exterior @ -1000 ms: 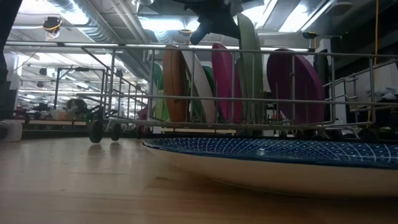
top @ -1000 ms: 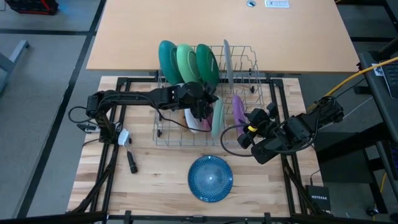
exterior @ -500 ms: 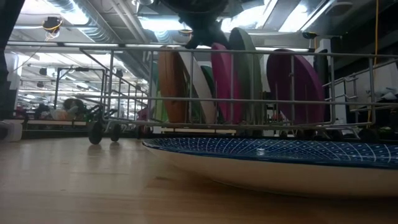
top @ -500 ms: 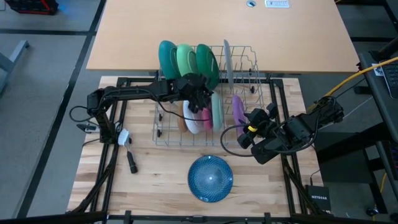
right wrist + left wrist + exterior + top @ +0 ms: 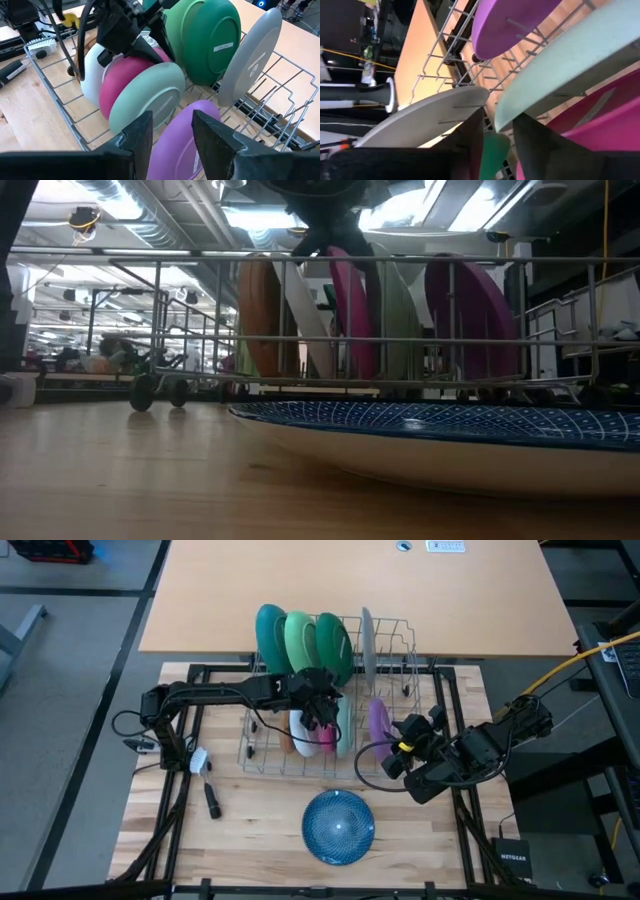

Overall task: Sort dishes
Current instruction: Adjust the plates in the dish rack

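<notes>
A wire dish rack [image 5: 400, 660] stands mid-table. At its far end stand teal [image 5: 268, 635], green [image 5: 298, 640], dark green [image 5: 333, 640] and grey [image 5: 367, 640] plates. Nearer stand tan [image 5: 258, 315], white [image 5: 303, 725], pink [image 5: 117, 82], pale green [image 5: 147, 100] and purple [image 5: 185, 135] dishes on edge between the wires. My left gripper [image 5: 330, 720] is over the small dishes, opening at the pale green plate. My right gripper [image 5: 392, 745] waits open and empty by the rack's right side. A blue plate [image 5: 338, 826] lies flat on the table. My left gripper is opening its two fingers at the pale green plate's upper rim [image 5: 504, 117]. One finger [image 5: 155, 52] lies on the side facing the pink plate. The fingers slant down from above and from the table's left. The plate stands on edge, its lower part in the rack.
A dish brush [image 5: 210, 795] with a white head and a black handle lies on the table left of the rack. The black frame rails [image 5: 180, 820] run along both table sides. The room behind shows through the rack in the low view.
My left gripper has gone down with the pale green plate, which was tilted above the rack and now stands on edge between the pink and purple dishes. The rack has slid a little toward the table's left.
</notes>
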`<act>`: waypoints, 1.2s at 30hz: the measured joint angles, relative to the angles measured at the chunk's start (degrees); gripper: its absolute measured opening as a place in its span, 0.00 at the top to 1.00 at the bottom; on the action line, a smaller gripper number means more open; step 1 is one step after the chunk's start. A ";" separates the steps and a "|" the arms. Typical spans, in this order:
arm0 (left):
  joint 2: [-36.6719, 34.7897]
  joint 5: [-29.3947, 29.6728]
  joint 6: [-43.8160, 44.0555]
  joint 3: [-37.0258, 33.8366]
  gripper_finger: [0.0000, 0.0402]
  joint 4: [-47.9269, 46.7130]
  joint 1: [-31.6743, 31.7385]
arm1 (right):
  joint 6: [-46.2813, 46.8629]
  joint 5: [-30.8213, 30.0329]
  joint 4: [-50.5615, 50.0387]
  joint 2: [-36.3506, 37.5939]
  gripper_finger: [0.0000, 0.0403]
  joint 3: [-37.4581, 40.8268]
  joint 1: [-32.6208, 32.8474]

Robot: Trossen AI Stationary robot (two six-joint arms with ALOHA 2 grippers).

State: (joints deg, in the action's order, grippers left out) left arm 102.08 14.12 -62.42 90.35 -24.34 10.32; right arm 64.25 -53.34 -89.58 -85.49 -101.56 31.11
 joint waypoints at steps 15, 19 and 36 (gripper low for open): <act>0.00 16.15 -2.28 -0.07 0.69 -0.22 -6.11 | -0.02 0.04 -0.02 0.00 0.64 0.00 -0.02; -0.09 19.17 -2.07 -0.02 0.69 -2.74 -6.75 | -0.03 0.89 -0.04 0.00 0.64 0.00 -0.02; -4.52 11.10 4.33 -0.11 0.69 -6.35 -8.58 | -0.05 2.01 -0.11 -0.02 0.64 0.02 -0.01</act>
State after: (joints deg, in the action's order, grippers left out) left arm 97.56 25.23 -58.10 90.24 -30.69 1.74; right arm 64.20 -51.34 -89.69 -85.52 -101.54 31.10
